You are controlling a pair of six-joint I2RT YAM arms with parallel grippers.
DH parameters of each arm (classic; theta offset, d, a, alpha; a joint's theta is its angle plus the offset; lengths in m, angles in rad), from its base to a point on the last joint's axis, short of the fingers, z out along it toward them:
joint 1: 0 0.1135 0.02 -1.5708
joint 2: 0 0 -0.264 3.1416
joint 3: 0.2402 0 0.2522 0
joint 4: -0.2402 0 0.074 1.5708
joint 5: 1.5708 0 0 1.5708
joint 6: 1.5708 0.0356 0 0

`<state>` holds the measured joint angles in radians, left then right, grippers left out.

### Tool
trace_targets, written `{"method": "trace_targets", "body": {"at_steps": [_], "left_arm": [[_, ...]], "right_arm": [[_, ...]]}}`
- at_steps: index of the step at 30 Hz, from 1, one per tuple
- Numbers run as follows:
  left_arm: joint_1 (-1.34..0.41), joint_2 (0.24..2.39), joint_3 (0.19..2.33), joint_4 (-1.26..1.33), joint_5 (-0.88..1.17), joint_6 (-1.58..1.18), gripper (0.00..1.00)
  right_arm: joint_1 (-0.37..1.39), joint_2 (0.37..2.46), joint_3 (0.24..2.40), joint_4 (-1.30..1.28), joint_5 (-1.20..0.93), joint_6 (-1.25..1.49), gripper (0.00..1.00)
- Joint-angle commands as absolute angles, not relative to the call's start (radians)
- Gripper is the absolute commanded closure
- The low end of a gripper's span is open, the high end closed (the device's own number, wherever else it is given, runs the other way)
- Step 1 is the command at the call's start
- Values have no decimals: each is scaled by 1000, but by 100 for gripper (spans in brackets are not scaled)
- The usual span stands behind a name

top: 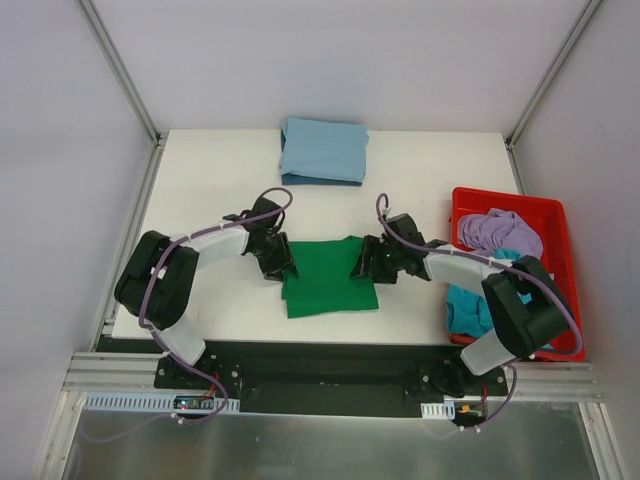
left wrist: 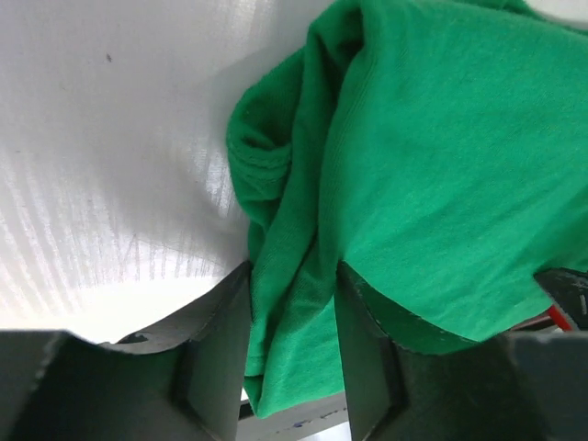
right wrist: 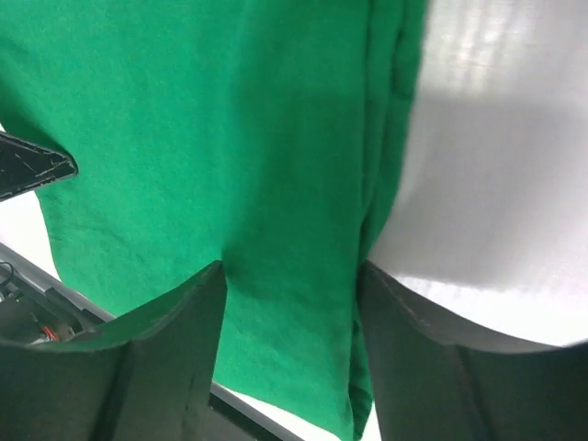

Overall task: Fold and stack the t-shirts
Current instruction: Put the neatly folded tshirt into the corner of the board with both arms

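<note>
White desk (top: 200, 180) fills a grey-walled booth. Nearest the arm bases, around 6 o'clock, lies the green t-shirt (top: 328, 275), folded down to a rough rectangle but not yet tidy. The left gripper (top: 275, 255) is closing on a bunched fold at the shirt's 10 o'clock corner. The right gripper (top: 365, 262) is drawn in on several layers at its 3 o'clock edge, so this fold looks mid-way. At 3 o'clock the red tub (top: 560, 215) holds a crumpled lilac t-shirt (top: 500, 232) and a teal t-shirt (top: 465, 305) spilling over its near wall, both unfolded. Farthest off, at 12 o'clock, the light blue t-shirt (top: 322, 150) rests folded, seemingly the stack's base. By my reckoning one shirt is done, one is in hand and two remain.
</note>
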<state>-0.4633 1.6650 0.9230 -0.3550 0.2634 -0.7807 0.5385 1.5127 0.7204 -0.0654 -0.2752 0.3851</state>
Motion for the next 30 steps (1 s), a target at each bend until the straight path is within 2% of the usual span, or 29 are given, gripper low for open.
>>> {"method": "trace_targets", "body": {"at_steps": [1, 2, 4, 6, 10, 12, 20, 30], "left_arm": [[-472, 1700, 896, -351, 285, -790, 65], [-479, 1703, 897, -351, 282, -790, 67], [-491, 1713, 905, -345, 281, -787, 79], [-495, 1730, 922, -345, 291, -781, 100], [-495, 1721, 979, -350, 295, -736, 100], [-495, 1689, 1000, -353, 275, -730, 100], [-489, 1606, 1133, -362, 187, -661, 100], [-390, 1692, 1449, -380, 210, -545, 100]], "right_arm": [[597, 1598, 750, -48, -285, 420, 44], [610, 1614, 756, -45, -281, 425, 50], [640, 1640, 776, -43, -273, 426, 66], [652, 1657, 795, -46, -265, 425, 77], [653, 1638, 825, -63, -227, 394, 93], [653, 1602, 842, -83, -203, 359, 98], [650, 1506, 1006, -208, -57, 233, 99], [571, 1624, 1328, -287, -6, 126, 99]]}}
